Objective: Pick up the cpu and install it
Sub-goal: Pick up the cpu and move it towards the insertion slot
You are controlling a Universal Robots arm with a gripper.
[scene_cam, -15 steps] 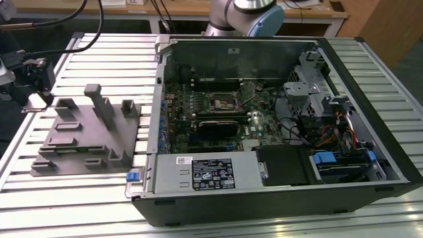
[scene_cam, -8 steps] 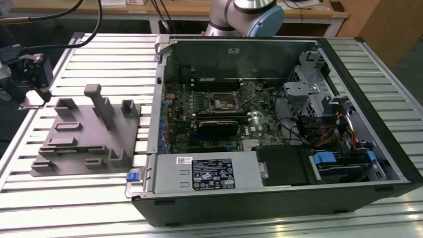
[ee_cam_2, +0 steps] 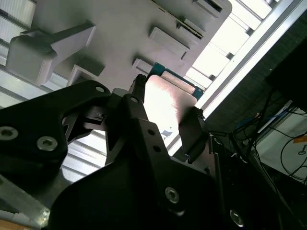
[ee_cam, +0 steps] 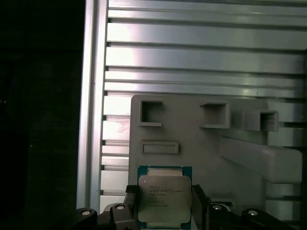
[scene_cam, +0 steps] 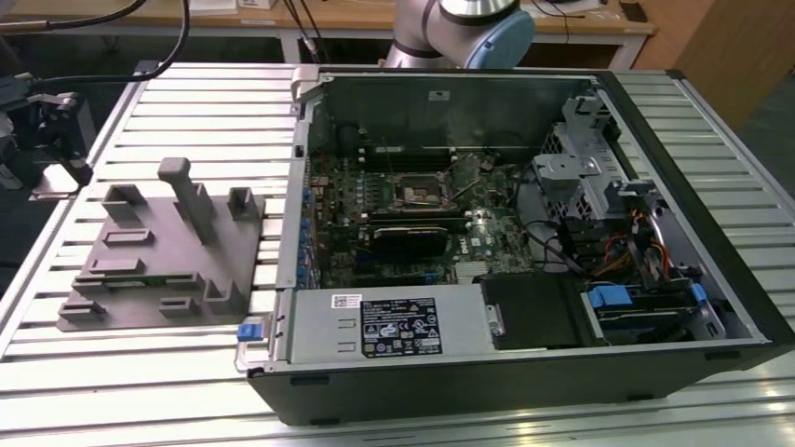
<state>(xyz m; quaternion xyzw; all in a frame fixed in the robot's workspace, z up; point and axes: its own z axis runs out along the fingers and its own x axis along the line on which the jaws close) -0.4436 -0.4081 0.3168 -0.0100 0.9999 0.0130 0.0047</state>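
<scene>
On the slatted tabletop (scene_cam: 162, 102), exterior view:
- one open computer case (scene_cam: 714, 242), motherboard exposed;
- one square socket (scene_cam: 423, 193) near the board's middle, which looks unfilled to me;
- one black ribbed heatsink (scene_cam: 410, 237) just beside it;
- one grey moulded tray (scene_cam: 137, 247) at the exterior view's left, well apart from the socket;
- my arm (scene_cam: 463, 28) rising behind the case.

Second wrist view:
- my fingers (ee_cam_2: 189, 132), black, one on each side of the cpu (ee_cam_2: 165, 98), pressed against its opposite edges;
- the chip's pale face in glare, with a teal rim at its far edge;
- the tray (ee_cam_2: 115, 28) beyond it, which I judge to be apart from the chip.

First wrist view:
- the cpu (ee_cam: 164, 199), silver top and green border, pinched between my fingers (ee_cam: 201, 206);
- the tray (ee_cam: 216, 143) and the tabletop slats (ee_cam: 192, 48) behind.

Step in hand, as I judge it: the pick-up is done or nearly so, with the chip held over the tray and the install not begun. The next move calls for a steady pinch, a level chip, and its orientation matched to the socket.
</scene>
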